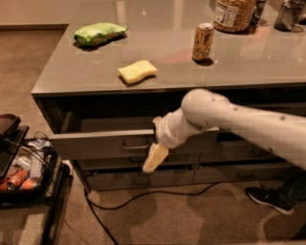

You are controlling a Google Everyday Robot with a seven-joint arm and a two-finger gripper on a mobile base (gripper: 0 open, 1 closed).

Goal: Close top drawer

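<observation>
The top drawer (103,142) is a wide, shallow dark-grey drawer under the counter, pulled partly out, with a small silver bar pull (135,145) at its centre. My white arm reaches in from the right. My gripper (155,159) hangs down in front of the drawer's front panel, just right of the pull, with its cream-coloured fingers pointing down and left. It holds nothing that I can see.
On the grey counter (57,79) lie a green bag (99,33), a yellow sponge (137,71), a can (202,42) and a jar (233,14). Lower drawers (138,181) are shut. A black cart (24,167) stands at the left. A cable (143,195) runs on the floor. A shoe (267,198) is at the right.
</observation>
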